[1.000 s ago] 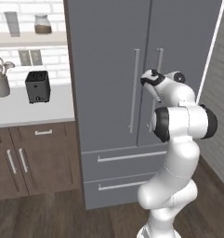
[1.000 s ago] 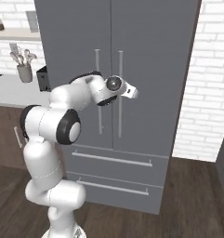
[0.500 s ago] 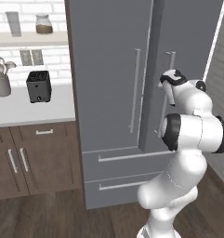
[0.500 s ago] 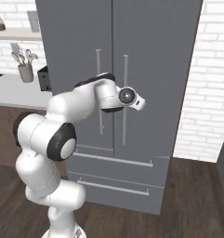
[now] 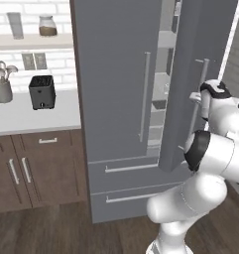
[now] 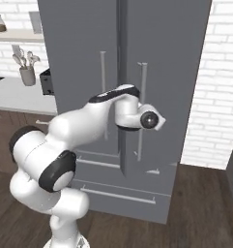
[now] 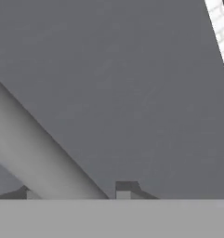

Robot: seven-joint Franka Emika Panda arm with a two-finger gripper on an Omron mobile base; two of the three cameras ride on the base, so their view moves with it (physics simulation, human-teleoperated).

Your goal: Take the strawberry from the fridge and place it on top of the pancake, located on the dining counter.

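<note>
Partly open — grey fridge [image 5: 116, 99], pale shelves

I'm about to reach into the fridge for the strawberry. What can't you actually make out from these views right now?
- Strawberry: not made out; the fridge interior shows as a narrow gap in the left base view, shelf items too small.
- Claw: hand view cuts off its tips; grip on the door handle unclear.

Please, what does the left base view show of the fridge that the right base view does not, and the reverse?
Left base view: the fridge has its right door ajar, and pale shelves appear through the gap. Right base view: that gap is a thin dark slit, and the floor right of the fridge is in sight. Both: the fridge, its bar handles, the arm, the utensil holder.
</note>
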